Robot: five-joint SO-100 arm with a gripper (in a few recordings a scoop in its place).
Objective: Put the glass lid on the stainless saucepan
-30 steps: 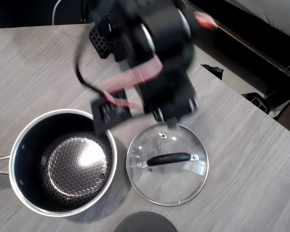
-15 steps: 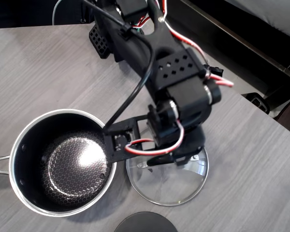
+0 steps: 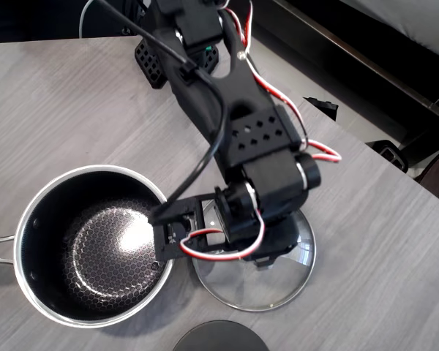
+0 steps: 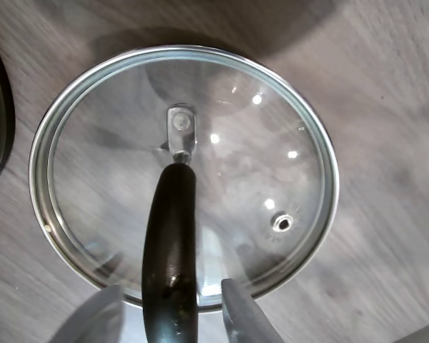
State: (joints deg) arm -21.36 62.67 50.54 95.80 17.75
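Straddling the black handle (image 4: 170,250) lengthwise, the tool (image 4: 173,314) is held released over the glass lid (image 4: 184,175), which lies flat on the desk (image 3: 66,110) just beside the stainless saucepan (image 3: 95,245).

Clear glass lid (image 4: 229,171) with polished steel rim and glossy black handle; shiny steel saucepan (image 3: 95,245), dark honeycomb-textured inside; matt grey wood-grain table (image 3: 58,110).
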